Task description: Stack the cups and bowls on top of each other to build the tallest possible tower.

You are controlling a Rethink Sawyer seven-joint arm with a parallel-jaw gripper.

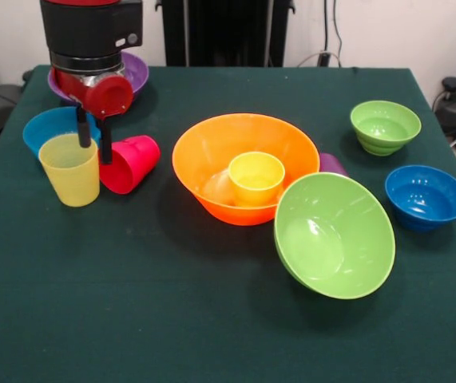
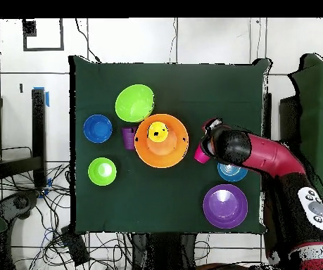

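Observation:
My gripper (image 1: 95,142) hangs at the table's left and stands open. One finger (image 1: 84,129) is at the mouth of the upright pale yellow cup (image 1: 69,169). The other finger (image 1: 106,148) is between that cup and the red-pink cup (image 1: 130,163), which lies on its side. The large orange bowl (image 1: 243,163) holds an upright yellow-orange cup (image 1: 255,177). A tilted large lime green bowl (image 1: 335,235) leans on the orange bowl, and a purple cup (image 1: 332,163) peeks out behind it. In the overhead view the arm covers the pale yellow cup, and the red-pink cup (image 2: 203,156) shows beside the gripper (image 2: 207,144).
A small blue bowl (image 1: 48,126) sits just behind the pale yellow cup, with the large purple bowl (image 1: 136,72) further back. A small lime green bowl (image 1: 385,126) and another small blue bowl (image 1: 426,196) stand at the right.

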